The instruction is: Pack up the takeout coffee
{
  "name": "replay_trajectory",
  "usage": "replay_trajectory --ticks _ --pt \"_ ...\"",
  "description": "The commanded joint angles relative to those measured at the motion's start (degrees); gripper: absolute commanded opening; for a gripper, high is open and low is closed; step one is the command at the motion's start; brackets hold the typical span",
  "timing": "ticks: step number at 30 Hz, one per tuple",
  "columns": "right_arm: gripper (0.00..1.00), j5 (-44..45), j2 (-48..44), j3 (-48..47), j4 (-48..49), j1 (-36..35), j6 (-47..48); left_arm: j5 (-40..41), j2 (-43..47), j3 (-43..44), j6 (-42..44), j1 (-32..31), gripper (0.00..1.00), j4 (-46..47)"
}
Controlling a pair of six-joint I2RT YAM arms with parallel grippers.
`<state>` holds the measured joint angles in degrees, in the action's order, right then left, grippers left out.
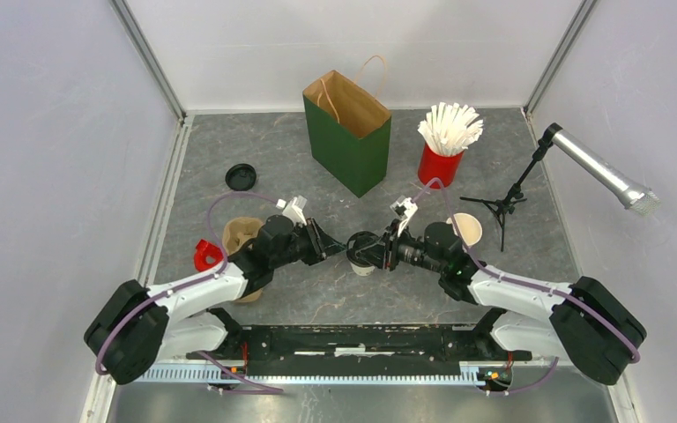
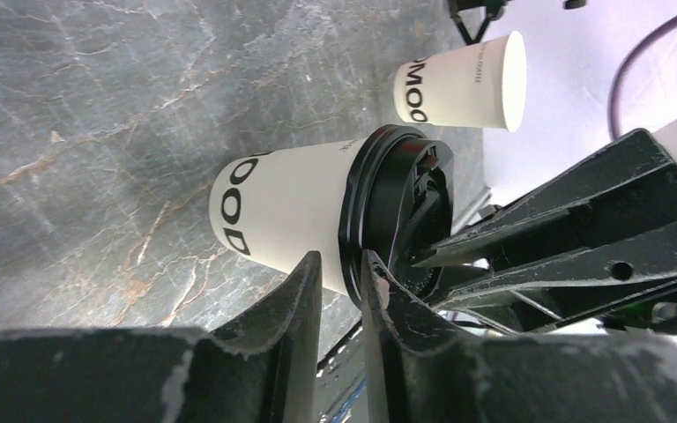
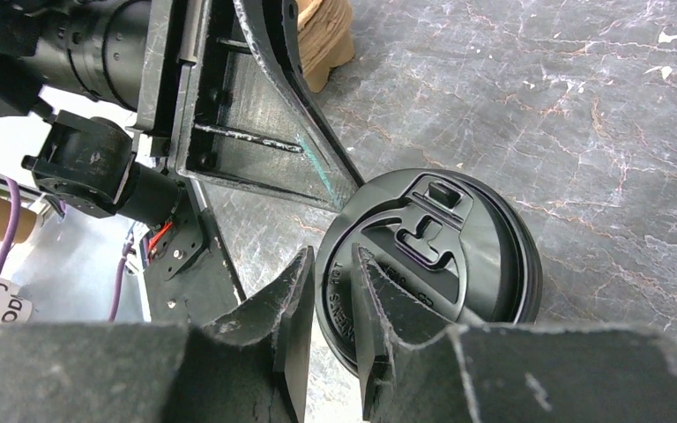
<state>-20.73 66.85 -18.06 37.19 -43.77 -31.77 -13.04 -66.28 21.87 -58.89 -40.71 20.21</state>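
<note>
A white paper cup (image 2: 291, 207) with a black lid (image 2: 397, 207) stands mid-table between both arms (image 1: 363, 266). My left gripper (image 2: 342, 269) is shut on the lid's rim from the left, one finger beside the cup wall and one on the lid top. My right gripper (image 3: 335, 264) is nearly shut over the top of the same lid (image 3: 441, 247). A second white cup (image 1: 467, 229), open and without a lid, stands behind my right arm and shows in the left wrist view (image 2: 458, 84). A loose black lid (image 1: 241, 176) lies at the back left.
The green paper bag (image 1: 348, 132) stands open at the back centre, with the red cup of white straws (image 1: 441, 163) to its right. A brown pulp carrier (image 1: 240, 236) and a small red object (image 1: 204, 256) lie by my left arm. A microphone stand (image 1: 507, 203) stands at right.
</note>
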Motion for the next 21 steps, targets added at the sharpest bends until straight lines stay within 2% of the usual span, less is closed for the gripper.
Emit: replay_trajectory --ticks 1,2,5,9,13,15,16,17,19,20,21 --pt "0.29 0.24 2.92 -2.4 -18.47 -0.09 1.16 1.31 2.18 3.82 6.89 -1.5 0.33 -18.43" --pt "0.3 0.2 2.63 -5.07 -19.87 -0.07 1.43 0.66 3.89 5.73 6.95 -1.33 0.35 -18.78" --pt "0.35 1.15 1.41 -13.82 -26.31 -0.09 3.66 -1.4 6.86 11.81 7.66 -0.53 0.53 -19.83" --pt "0.47 1.53 -0.33 -23.29 -33.87 0.0 7.27 2.28 10.47 21.47 13.4 -0.34 0.59 -30.7" --pt "0.59 3.79 -3.78 -25.47 -38.98 -0.04 8.93 10.43 16.92 25.95 18.97 -0.34 0.65 -40.33" --pt "0.71 5.18 -5.19 -25.36 -40.4 -0.07 9.85 12.8 20.13 26.95 21.34 -0.34 0.69 -43.29" --pt "0.81 5.77 -5.62 -25.35 -41.13 -0.11 10.89 14.68 21.88 27.3 22.56 -0.38 0.72 -44.47" --pt "0.98 6.43 -5.76 -25.46 -42.35 -0.17 12.1 15.29 23.32 27.48 23.96 -0.34 0.75 -45.65" --pt "0.98 8.64 -4.93 -26.86 -46.23 -0.71 15.37 15.91 26.5 27.77 27.08 -0.34 0.83 -47.8" --pt "0.98 10.61 -4.44 -27.86 -48.32 -1.15 16.74 16.06 27.48 28.12 28.73 -0.34 0.98 -49.33" --pt "0.98 12.09 -4.15 -28.62 -49.52 -1.68 17.68 16.24 28.39 28.38 30.19 -0.34 1.0 -50.78"
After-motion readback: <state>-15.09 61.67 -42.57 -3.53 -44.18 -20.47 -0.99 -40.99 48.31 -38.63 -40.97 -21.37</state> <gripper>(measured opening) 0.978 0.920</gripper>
